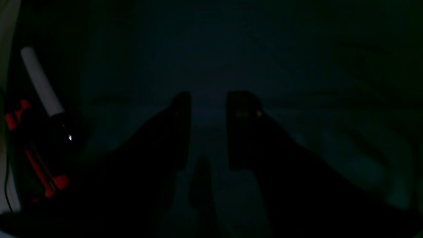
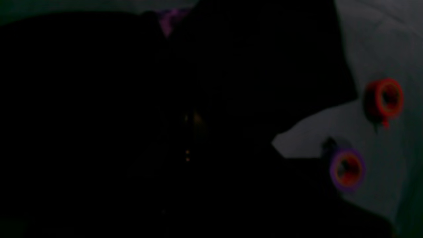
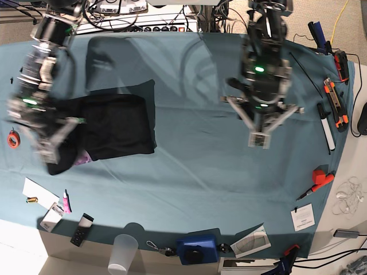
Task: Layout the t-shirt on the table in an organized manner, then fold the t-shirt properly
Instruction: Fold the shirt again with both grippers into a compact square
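Holding a corner of the t-shirt (image 3: pixel 117 126) with my right gripper (image 3: pixel 54 146), I judge the fold is well along: the black cloth lies as a compact block on the left side of the table (image 3: pixel 189 172), with a bit of purple print peeking out at its near-left corner. The right jaws look pinched nearly together, apparently on cloth, though blur hides the contact itself. My left gripper (image 3: pixel 262 129) hangs over bare cloth well to the right of the shirt, its jaws partly apart and holding nothing. To do this well I should carry the pinched edge low and level, lay it square on the block, and let go only once it rests flat. The teal cover is wrinkled. A red tape roll (image 3: pixel 12 138) sits at the left edge, a clear cup (image 3: pixel 123 252) at the near edge.
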`<action>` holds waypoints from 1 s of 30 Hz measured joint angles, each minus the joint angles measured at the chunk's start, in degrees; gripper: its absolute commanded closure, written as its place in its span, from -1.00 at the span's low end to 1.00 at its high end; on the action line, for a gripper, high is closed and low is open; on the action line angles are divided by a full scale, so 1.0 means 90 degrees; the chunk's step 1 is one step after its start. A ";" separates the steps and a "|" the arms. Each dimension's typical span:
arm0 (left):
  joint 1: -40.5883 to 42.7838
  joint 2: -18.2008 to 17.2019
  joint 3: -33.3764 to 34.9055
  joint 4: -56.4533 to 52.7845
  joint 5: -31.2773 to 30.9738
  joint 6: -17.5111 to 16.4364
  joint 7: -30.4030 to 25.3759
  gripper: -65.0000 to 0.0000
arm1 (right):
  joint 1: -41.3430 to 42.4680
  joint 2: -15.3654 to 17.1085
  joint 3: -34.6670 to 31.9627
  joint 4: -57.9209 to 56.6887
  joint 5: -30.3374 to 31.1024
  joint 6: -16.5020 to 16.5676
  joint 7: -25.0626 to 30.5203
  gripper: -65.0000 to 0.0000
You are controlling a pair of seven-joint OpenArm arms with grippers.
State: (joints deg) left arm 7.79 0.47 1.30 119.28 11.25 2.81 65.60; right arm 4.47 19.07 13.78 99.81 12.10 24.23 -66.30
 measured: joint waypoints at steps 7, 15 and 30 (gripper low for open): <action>-0.0002 0.0002 -0.0362 0.0000 -0.0330 0.0000 0.0000 0.46 | 0.0019 0.0029 -0.1542 0.1076 -0.1088 -0.0704 0.0041 1.00; -0.0002 0.0017 -0.0362 0.0000 -0.0663 -0.0180 -0.0002 0.46 | -0.0022 0.0049 -0.3109 0.0629 -0.1345 -0.0695 -0.0126 0.75; 0.0000 0.0017 -0.0362 0.0000 -0.0833 -0.0282 -0.0170 0.46 | 0.0034 0.0010 -0.3463 0.1661 -0.0517 -0.0542 0.0644 0.44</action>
State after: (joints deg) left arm 7.79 0.62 -1.96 119.28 3.75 0.27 64.07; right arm 4.78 19.16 -17.39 114.76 7.44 19.35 -60.51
